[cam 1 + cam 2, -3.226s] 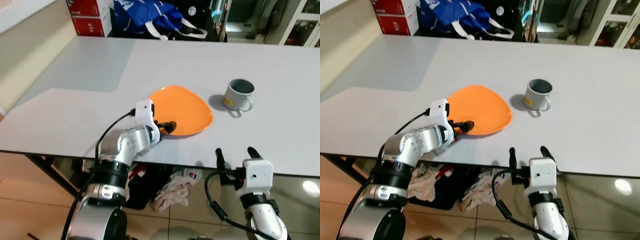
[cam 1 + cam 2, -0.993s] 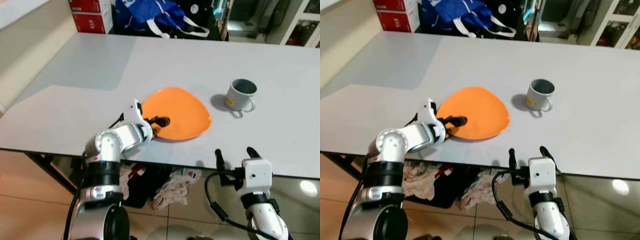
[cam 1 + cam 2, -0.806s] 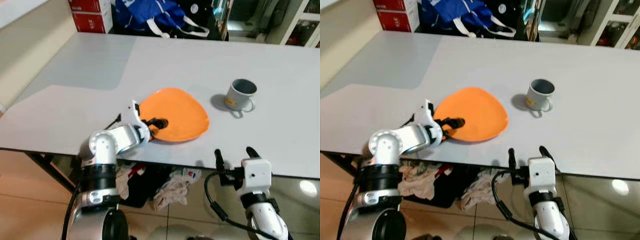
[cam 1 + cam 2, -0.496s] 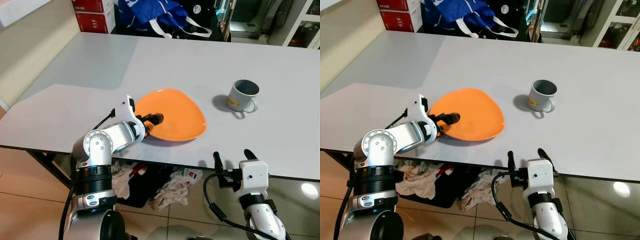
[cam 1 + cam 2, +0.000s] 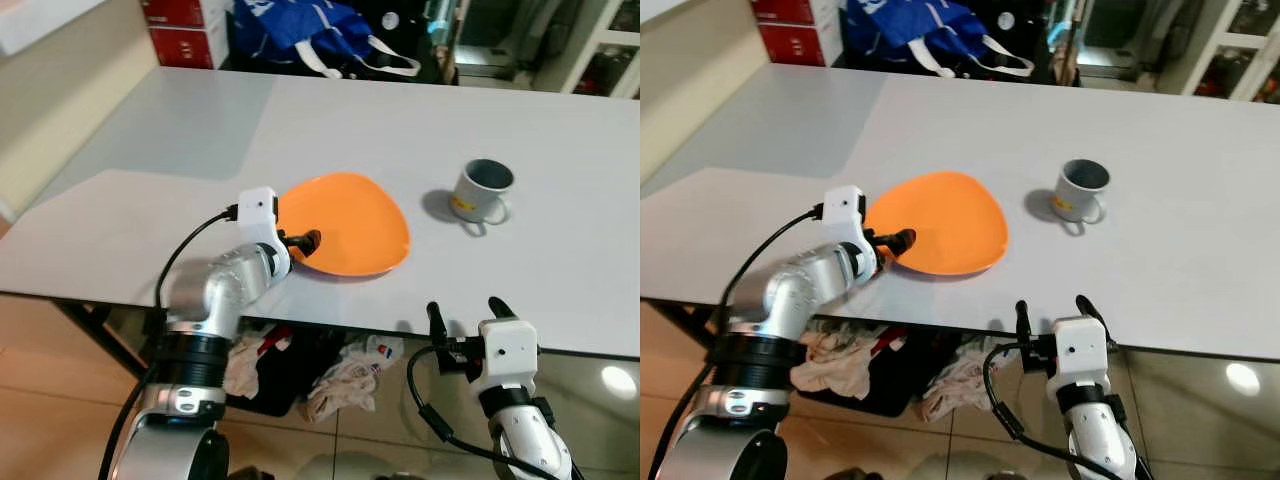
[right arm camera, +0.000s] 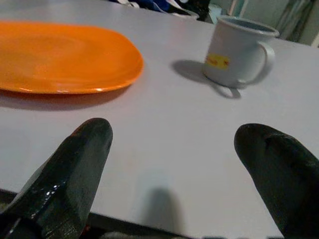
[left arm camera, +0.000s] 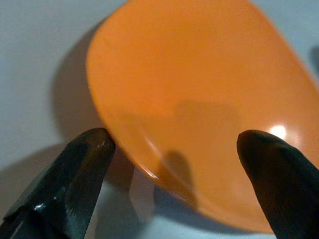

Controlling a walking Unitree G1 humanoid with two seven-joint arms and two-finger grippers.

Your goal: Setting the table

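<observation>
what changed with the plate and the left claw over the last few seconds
The left claw has dragged the orange plate a little toward the robot's left, widening its gap from the grey mug, and is now open at the plate's near rim. The mug stayed put. The right claw still waits open at the table edge.

The left arm is bent at the elbow and reaches forward over the table edge, its wrist tilted down. The left gripper (image 5: pixel 303 242) has its two black fingers (image 7: pixel 75 169) spread apart. The right arm is held low, forearm upright, and the right gripper (image 5: pixel 465 313) points forward with both fingers (image 6: pixel 75 169) parted wide, nothing between them.
</observation>
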